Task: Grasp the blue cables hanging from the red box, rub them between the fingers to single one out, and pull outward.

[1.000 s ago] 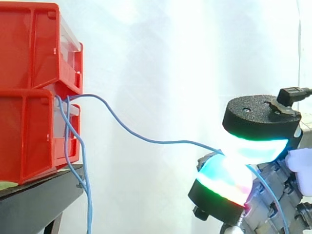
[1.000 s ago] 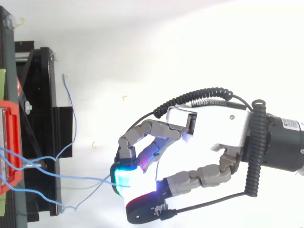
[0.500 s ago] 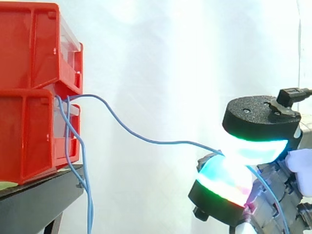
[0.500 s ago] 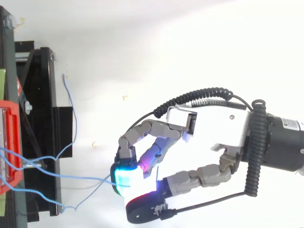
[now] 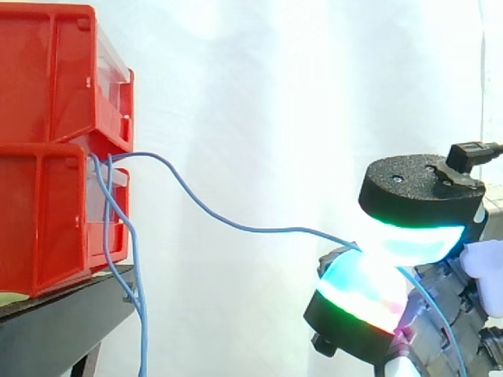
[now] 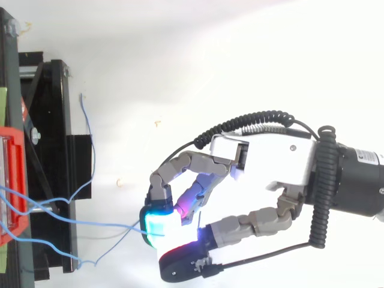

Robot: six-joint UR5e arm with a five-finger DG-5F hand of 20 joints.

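Two red boxes (image 5: 55, 149) stand stacked on a black stand (image 5: 55, 330) at the left. Thin blue cables (image 5: 126, 259) hang from the lower box's front. One blue cable (image 5: 236, 225) runs out rightward in a shallow sag to my hand (image 6: 264, 174), which pinches it between a glowing cyan fingertip (image 5: 357, 287) and the thumb pad (image 5: 416, 204) above it. The cable's free end trails down past the fingers (image 5: 440, 322). In the top view the same cable (image 6: 90, 223) stretches from the red box (image 6: 12, 180) to the pinching pads (image 6: 157, 225).
A white curtain closes off the back. In the top view other blue cable ends (image 6: 90, 132) dangle beside the black stand (image 6: 54, 156). Open white floor lies between the stand and my hand.
Barely anything has moved; a curled finger behind the pinch shifts slightly, and the cable keeps its shape.
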